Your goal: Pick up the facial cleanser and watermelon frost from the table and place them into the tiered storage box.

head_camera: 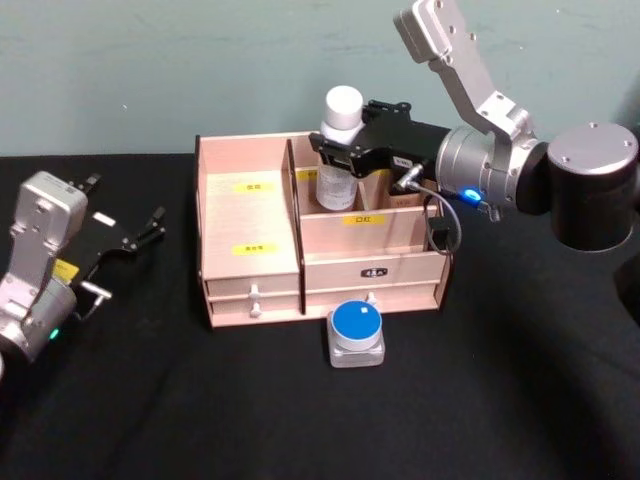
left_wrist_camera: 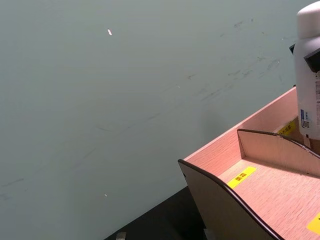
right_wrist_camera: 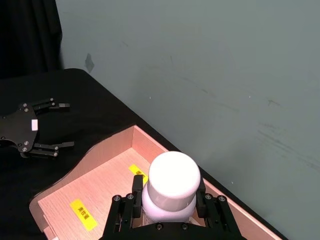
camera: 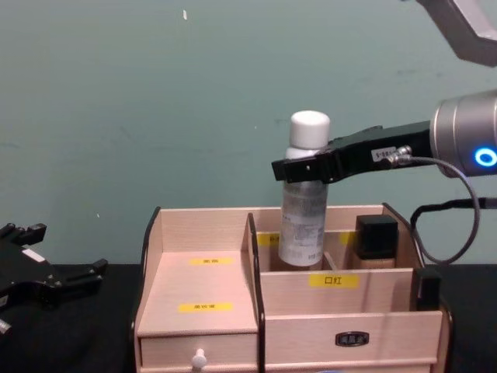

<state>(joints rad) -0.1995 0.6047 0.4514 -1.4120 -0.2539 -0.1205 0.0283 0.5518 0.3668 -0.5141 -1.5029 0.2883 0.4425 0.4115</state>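
The facial cleanser (head_camera: 334, 150), a silvery bottle with a white cap, stands upright over a rear middle compartment of the tiered storage box (head_camera: 250, 230). My right gripper (head_camera: 337, 160) is shut on its neck from the right. In the chest view the facial cleanser's (camera: 302, 214) lower end dips inside the tiered storage box (camera: 203, 281); whether it rests on the floor is hidden. A small jar with a round blue lid (head_camera: 356, 335), seemingly the watermelon frost, sits on the black table just before the box. My left gripper (head_camera: 125, 206) is open, parked at the left.
A tan bottle with a black cap (camera: 375, 241) stands in the rear right compartment, and a small black item (camera: 425, 289) sits at the box's right end. The box's left stepped shelves (head_camera: 250, 215) hold only yellow labels. A teal wall rises close behind.
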